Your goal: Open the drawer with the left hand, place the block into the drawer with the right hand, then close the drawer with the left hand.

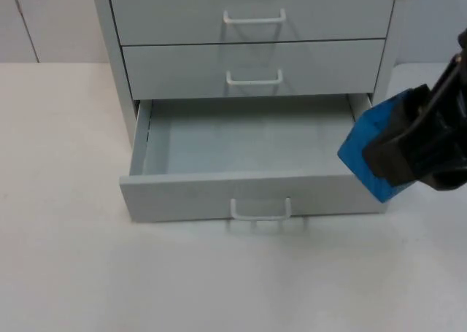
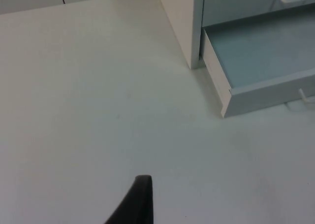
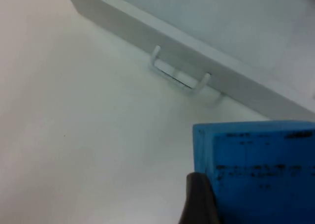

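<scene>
Held blue block (image 1: pixel 367 151) clamped in right gripper (image 1: pixel 398 153) above right end of open drawer (image 1: pixel 219 193), ready for dropping in; left gripper (image 2: pixel 135 204) waited aside, finger state impossible to tell

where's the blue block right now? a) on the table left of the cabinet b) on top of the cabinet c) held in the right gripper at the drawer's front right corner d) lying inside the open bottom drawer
c: the blue block sits clamped in the right gripper at the front right corner of the open bottom drawer, whose grey inside is bare.
</scene>
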You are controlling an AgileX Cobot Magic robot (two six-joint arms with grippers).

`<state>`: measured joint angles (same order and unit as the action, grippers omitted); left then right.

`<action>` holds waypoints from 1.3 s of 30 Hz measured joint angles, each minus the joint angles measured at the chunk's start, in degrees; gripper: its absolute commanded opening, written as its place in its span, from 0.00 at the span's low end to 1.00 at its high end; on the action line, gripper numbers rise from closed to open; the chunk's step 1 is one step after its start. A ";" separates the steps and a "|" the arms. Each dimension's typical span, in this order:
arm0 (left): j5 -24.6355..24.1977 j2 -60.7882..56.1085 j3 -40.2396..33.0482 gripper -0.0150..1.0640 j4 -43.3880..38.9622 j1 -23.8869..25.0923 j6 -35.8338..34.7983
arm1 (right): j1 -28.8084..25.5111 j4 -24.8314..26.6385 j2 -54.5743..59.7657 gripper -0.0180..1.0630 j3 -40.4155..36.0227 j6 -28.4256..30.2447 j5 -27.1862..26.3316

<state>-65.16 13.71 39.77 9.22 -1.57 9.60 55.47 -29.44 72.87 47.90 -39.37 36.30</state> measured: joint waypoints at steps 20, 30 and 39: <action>-0.03 0.00 0.00 0.99 -0.35 0.00 0.00 | -9.48 -44.43 16.40 0.01 0.54 -53.92 -8.20; 0.32 0.00 0.00 0.99 -0.45 0.00 0.00 | -9.48 -63.05 35.15 0.01 11.11 -77.09 -7.87; 0.84 0.00 0.00 0.99 -0.79 0.00 0.00 | -9.48 -64.49 43.97 0.03 17.98 -81.25 -7.26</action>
<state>-64.32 13.71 39.77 8.43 -1.57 9.60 45.99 -93.93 116.83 65.88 -120.62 29.03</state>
